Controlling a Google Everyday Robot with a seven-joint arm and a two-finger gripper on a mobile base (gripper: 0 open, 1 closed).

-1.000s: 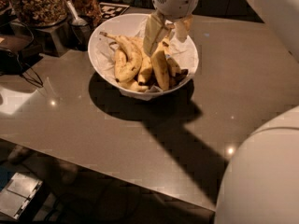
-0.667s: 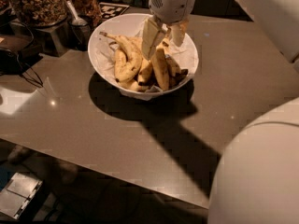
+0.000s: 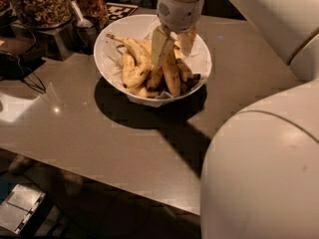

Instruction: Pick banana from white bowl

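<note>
The white bowl stands on the grey table and holds several bananas on crinkled paper. The longest banana lies near the bowl's middle, pointing toward the front rim. A strongly curved banana with a long thin stem lies to its left. My gripper hangs down into the bowl from above. It is open, with one pale finger left of the long banana's far end and the other finger to its right. The long banana's far end is hidden behind the fingers.
Glass jars of nuts and granola and a metal scoop stand at the back left, close to the bowl. Dark cables lie at the left. My own white arm and body fill the right foreground. The table's front edge runs below.
My gripper has shifted slightly left and lower into the bowl, its fingers now straddling the long banana. My body in the foreground has moved left. The bananas have not moved.
</note>
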